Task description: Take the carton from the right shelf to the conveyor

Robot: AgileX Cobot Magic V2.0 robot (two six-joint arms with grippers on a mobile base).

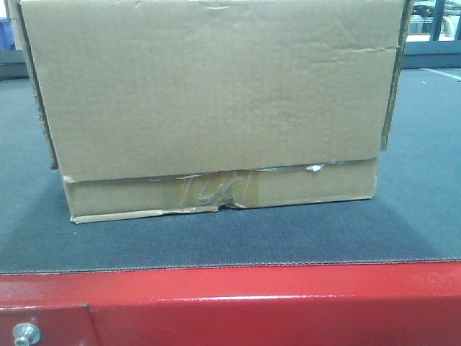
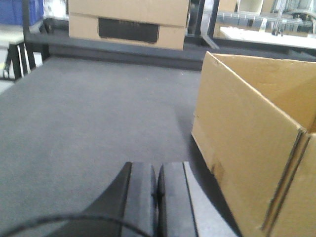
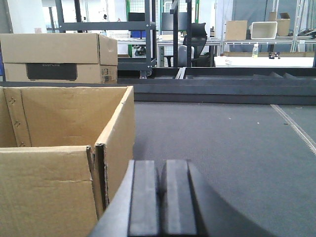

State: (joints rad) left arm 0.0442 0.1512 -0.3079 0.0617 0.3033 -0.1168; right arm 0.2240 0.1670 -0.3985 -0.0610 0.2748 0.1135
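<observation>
The carton (image 1: 216, 101) sits flat on the conveyor (image 1: 418, 216), right of the left gripper (image 2: 158, 185) and left of the right gripper (image 3: 160, 190). Both grippers' fingers are pressed together, holding nothing. Risk: a finger swinging inward could snag the open flap.

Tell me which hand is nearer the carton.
Too close to call. The left hand, shut, has the carton just to its right; the right hand, shut, has it just to its left on the conveyor.
</observation>
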